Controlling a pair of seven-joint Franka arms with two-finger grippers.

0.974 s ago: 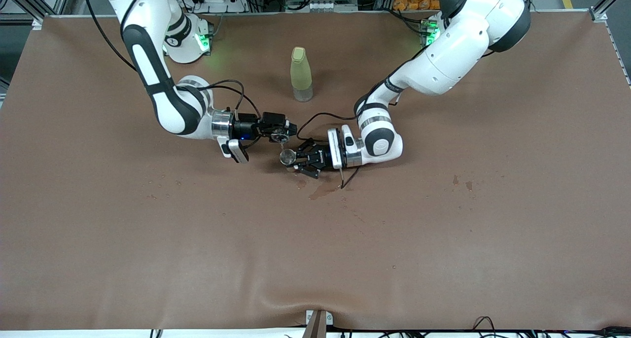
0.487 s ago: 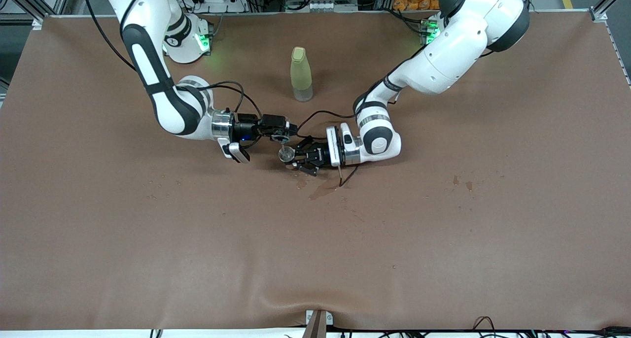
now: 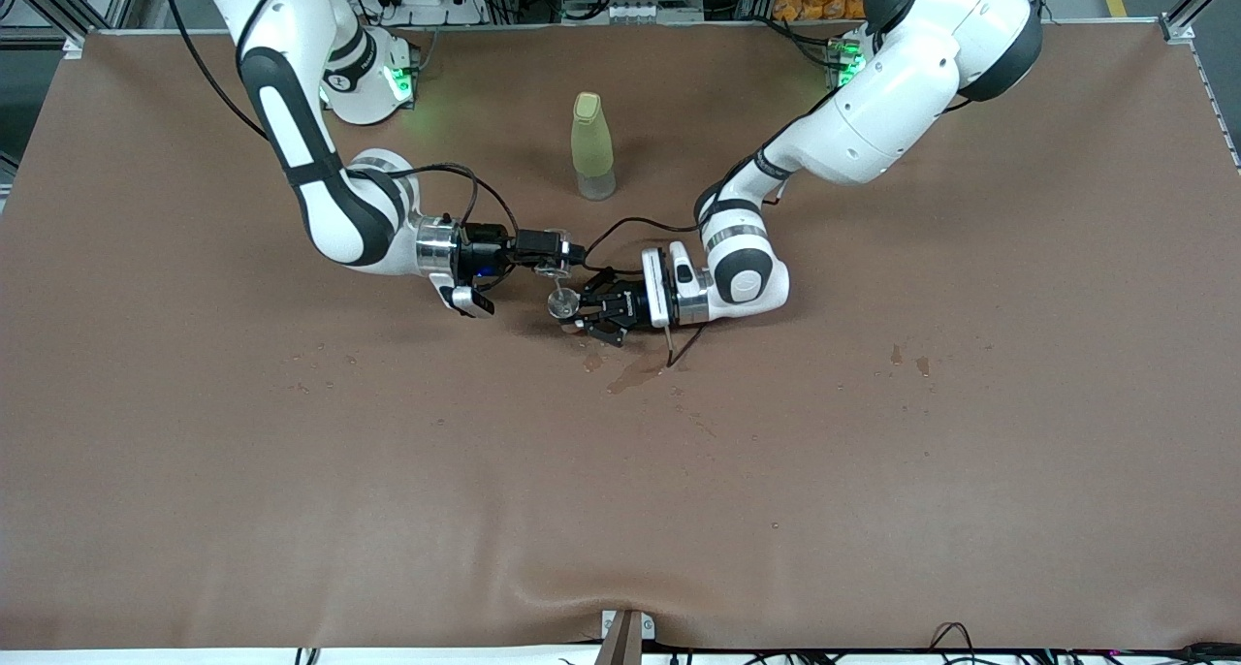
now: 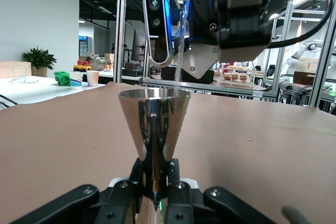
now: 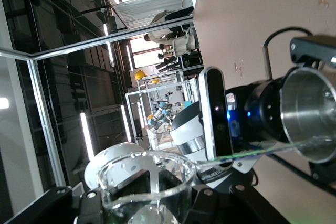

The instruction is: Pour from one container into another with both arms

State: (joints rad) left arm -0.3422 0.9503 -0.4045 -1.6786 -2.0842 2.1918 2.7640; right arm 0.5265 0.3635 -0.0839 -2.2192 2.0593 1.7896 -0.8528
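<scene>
Front view, right gripper (image 3: 560,261) fingers pinching tipped clear cup (image 3: 555,269), left gripper (image 3: 580,314) fingers pinching metal cup (image 3: 563,303).

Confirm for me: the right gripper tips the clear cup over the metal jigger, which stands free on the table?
Not quite. The metal jigger is clamped at its waist by the left gripper, as the left wrist view shows. The right gripper does tip the clear cup above it.
</scene>
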